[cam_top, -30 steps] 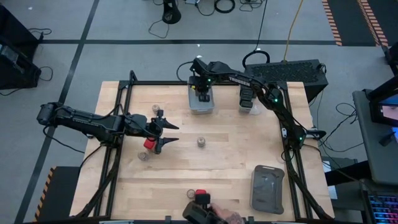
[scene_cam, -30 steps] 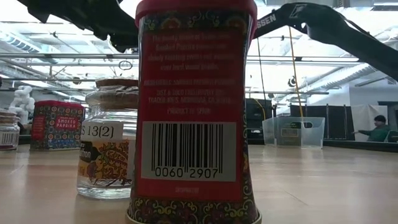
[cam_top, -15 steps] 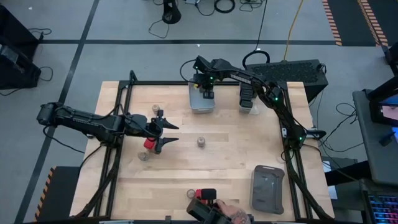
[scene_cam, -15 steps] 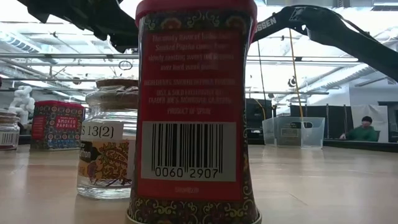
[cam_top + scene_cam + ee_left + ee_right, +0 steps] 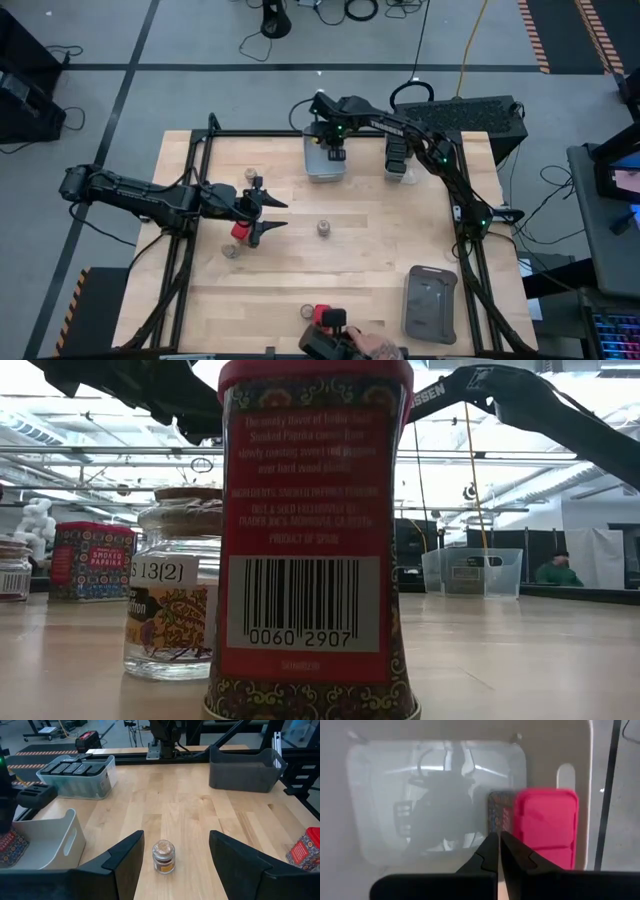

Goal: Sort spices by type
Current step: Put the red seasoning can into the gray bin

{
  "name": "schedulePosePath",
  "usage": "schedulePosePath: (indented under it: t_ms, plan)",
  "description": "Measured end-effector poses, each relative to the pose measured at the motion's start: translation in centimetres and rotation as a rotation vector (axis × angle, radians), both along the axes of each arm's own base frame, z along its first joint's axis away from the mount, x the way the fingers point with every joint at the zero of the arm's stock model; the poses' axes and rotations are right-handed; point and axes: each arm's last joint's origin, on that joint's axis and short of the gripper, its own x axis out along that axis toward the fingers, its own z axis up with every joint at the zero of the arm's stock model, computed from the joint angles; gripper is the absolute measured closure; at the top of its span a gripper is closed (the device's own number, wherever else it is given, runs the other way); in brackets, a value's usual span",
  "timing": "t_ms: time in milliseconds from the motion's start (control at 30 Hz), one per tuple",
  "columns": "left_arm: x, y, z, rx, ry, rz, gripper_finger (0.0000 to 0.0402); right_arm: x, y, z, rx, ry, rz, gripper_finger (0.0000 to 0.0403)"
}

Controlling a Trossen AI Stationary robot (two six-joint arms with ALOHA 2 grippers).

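A wooden bench [image 5: 380,240] seen from above, with two dark robot arms reaching over it. The left pincer [image 5: 272,213] hovers over the left half of the bench with its fingers spread wide and nothing between them; a red-capped spice tin [image 5: 240,231] stands just beside it. Ahead of that pincer, a round jar with a tan top [image 5: 163,856] stands alone near the middle of the bench.

The right pincer [image 5: 498,851] hangs over the white bin [image 5: 323,172] at the far edge, its fingers pressed together and holding nothing. Inside that bin, right below it, lies one red-capped tin [image 5: 546,825].

Next to the white bin sits a clear bin [image 5: 82,782] filled with dark black containers [image 5: 72,768]. A grey bin [image 5: 430,303] rests at the near right corner.

At the near edge stand another red tin [image 5: 312,540] and a glass jar [image 5: 172,595], close to the low camera. A person's hand [image 5: 372,347] shows there too.
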Motion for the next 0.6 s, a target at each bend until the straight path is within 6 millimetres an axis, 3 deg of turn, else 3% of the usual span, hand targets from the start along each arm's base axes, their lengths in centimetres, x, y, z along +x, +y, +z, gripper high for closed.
schedulePosePath:
  t_ms: [233,600]
  plan:
    - [0.0,0.0,0.0,-0.001,-0.003,0.000,0.0171,-0.1,1.0,1.2,0.010,0.001,0.007,0.0403]
    - [0.0,0.0,0.0,-0.001,0.002,0.000,0.0171,-1.8,-0.4,1.0,0.164,-0.019,-0.114,0.0403]
